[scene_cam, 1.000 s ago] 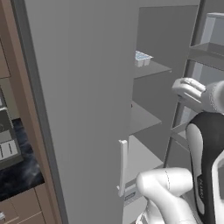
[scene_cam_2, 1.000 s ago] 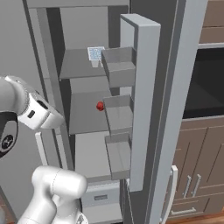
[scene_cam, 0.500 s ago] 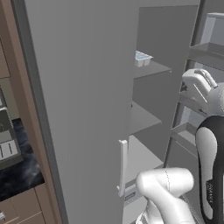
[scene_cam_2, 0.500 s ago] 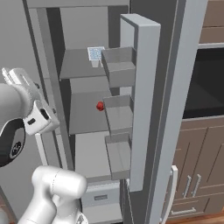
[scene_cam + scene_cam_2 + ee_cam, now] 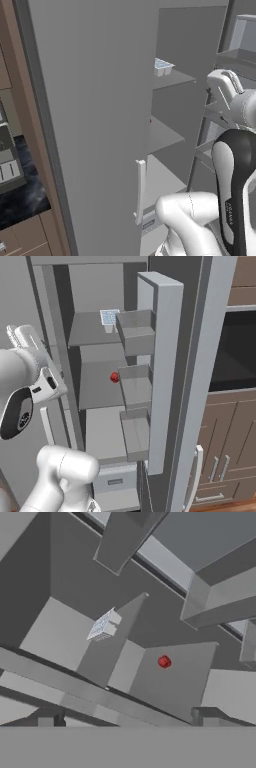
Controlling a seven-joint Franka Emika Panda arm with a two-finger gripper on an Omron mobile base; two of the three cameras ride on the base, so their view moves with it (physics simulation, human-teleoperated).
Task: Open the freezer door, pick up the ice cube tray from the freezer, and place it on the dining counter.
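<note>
My fingers (image 5: pixel 127 721) are spread wide and hold nothing, hanging outside the open freezer. Through my hand camera the ice cube tray (image 5: pixel 105 626) lies ahead, off to one side, well apart from me. It sits on the top shelf (image 5: pixel 90 331), above the shelf with a small red thing (image 5: pixel 114 377). Its long side seems to run back into the compartment, though it's too small to be sure. The freezer door (image 5: pixel 162 376) stands swung open beside it.
</note>
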